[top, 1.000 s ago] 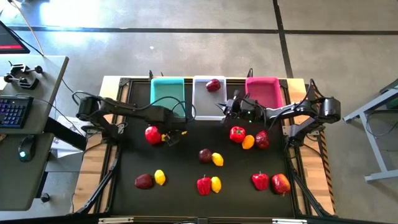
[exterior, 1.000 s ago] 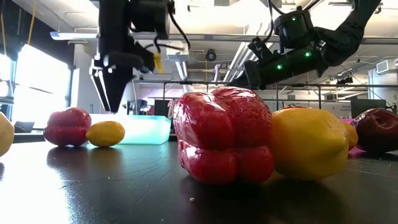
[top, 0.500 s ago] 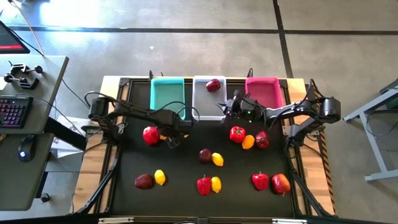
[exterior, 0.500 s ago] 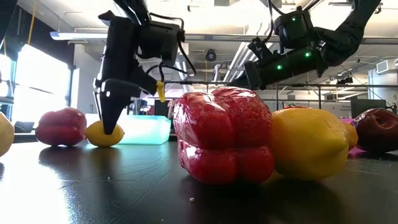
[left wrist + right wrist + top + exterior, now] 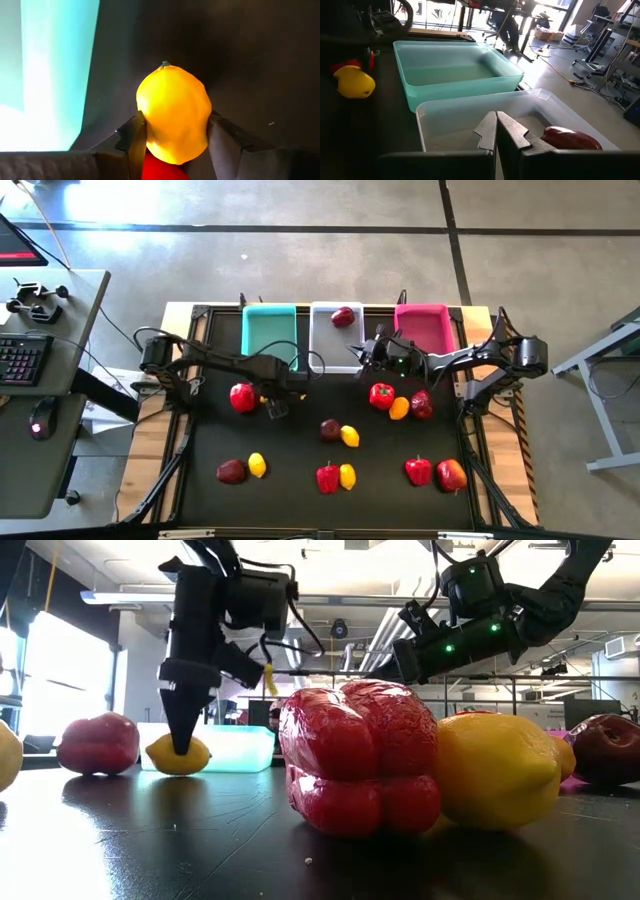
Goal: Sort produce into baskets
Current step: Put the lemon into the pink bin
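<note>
My left gripper [image 5: 268, 396] points down at a yellow lemon [image 5: 172, 115] that lies on the black table beside a red pepper [image 5: 241, 397], just in front of the teal basket [image 5: 270, 332]; it is shut on the lemon. In the low view the lemon [image 5: 178, 754] rests on the table under the gripper [image 5: 184, 736]. My right gripper [image 5: 496, 132] is shut and empty, hovering over the near edge of the white basket [image 5: 333, 338], which holds a dark maroon fruit [image 5: 343, 316]. The pink basket [image 5: 423, 328] stands at the right. My left gripper pinches the lemon between its two fingers, one on each of the lemon's sides [image 5: 145, 127], near its middle. The fingers [image 5: 220, 140] come from above, pointing down. The lemon's underside rests on the table.
A pepper [image 5: 381, 394], an orange-yellow fruit [image 5: 399, 408] and a maroon fruit [image 5: 421, 403] lie near my right arm. More lemons, peppers and maroon fruits are scattered over the middle and near part of the table [image 5: 300, 450]. A desk with a keyboard [image 5: 20, 358] stands at the left.
My left gripper has come down from above the table onto the lemon next to the red pepper, so that its fingers now stand on both sides of the lemon. The lemon has stayed on the table.
</note>
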`<state>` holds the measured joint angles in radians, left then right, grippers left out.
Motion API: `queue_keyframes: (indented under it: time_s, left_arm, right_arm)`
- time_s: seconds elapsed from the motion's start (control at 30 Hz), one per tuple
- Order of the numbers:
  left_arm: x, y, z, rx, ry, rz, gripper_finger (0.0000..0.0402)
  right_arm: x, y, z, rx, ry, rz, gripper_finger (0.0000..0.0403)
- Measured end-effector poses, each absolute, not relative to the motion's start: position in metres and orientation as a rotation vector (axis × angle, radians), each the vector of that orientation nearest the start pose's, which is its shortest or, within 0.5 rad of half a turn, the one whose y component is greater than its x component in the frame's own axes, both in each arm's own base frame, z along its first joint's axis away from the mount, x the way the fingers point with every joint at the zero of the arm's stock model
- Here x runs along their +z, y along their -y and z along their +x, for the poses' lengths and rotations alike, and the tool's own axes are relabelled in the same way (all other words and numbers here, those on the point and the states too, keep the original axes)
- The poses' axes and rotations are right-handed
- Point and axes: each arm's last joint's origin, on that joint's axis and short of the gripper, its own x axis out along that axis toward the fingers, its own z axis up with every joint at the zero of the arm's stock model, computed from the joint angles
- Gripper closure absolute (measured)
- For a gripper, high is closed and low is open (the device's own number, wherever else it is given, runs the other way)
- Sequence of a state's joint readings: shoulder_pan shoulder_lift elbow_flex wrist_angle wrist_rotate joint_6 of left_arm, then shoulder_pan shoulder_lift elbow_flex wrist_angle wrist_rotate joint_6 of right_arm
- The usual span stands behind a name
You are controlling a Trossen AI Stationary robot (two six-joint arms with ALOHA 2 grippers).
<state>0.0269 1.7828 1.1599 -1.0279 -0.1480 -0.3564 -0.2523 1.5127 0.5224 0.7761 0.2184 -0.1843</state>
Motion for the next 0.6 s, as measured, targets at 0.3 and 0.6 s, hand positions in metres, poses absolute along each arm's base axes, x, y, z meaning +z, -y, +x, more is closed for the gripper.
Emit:
queue_keyframes:
  time_s: [0.3,0.6]
  left_arm:
    - [0.202,-0.016,0.301,0.325,-1.419,-0.152,0.0261]
    - [0.242,-0.05,0.315,0.255,-0.972,-0.141,0.0263]
  right_arm:
    - [0.175,0.075,0.273,-0.388,-0.235,-0.065,0.0402]
    - [0.175,0.068,0.275,-0.248,-0.211,0.092,0.0354]
